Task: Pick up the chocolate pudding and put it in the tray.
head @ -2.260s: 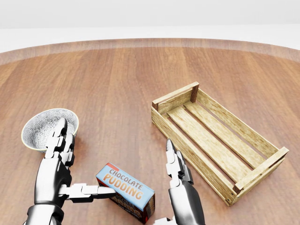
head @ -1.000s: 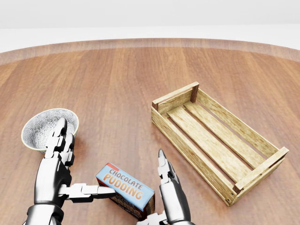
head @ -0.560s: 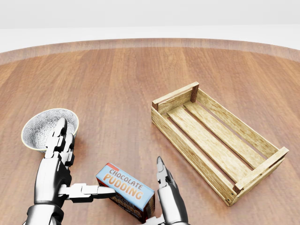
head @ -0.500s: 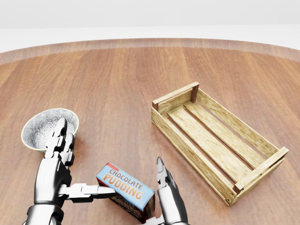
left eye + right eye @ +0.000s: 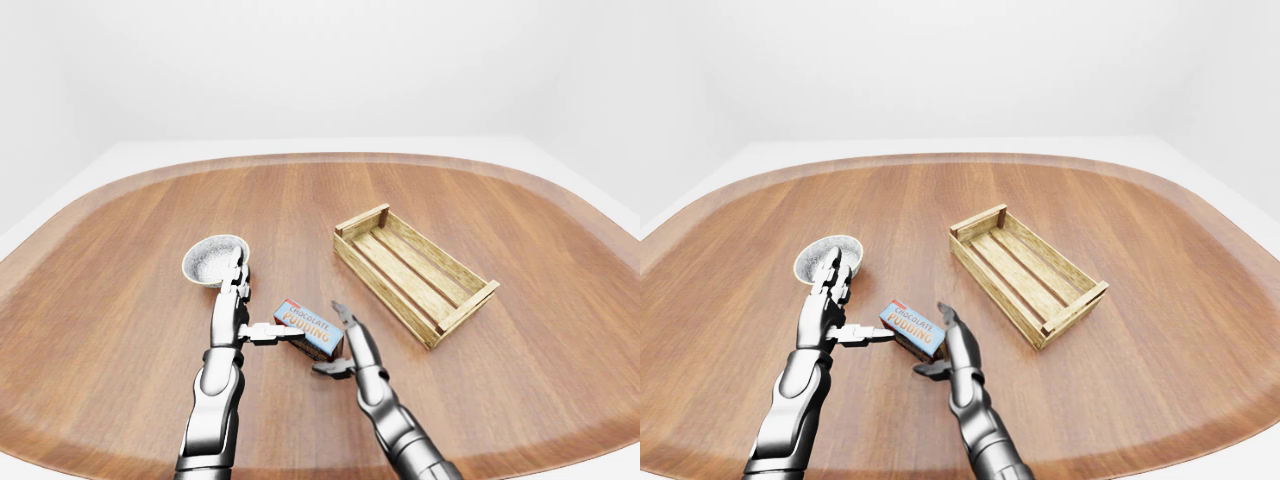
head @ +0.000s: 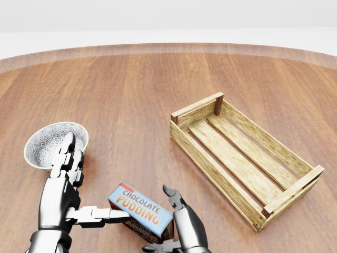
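The chocolate pudding box (image 6: 141,212), blue with orange lettering, lies flat on the wooden table at the bottom of the head view. My left hand (image 6: 79,184) is open at its left, fingers pointing up, and the thumb (image 6: 102,214) is above the box's left end. My right hand (image 6: 171,221) is open against the box's right end, with its fingertips (image 6: 169,193) beside that end. The wooden slatted tray (image 6: 208,163) stands empty to the right, apart from both hands.
A grey patterned bowl (image 6: 50,142) sits just above my left hand. The round wooden table's edge (image 5: 330,157) curves across the top of the left-eye view, with white floor beyond it.
My right hand has moved left to the box's right end, and its fingers have bent toward the box. The left hand, box, tray and bowl have not moved.
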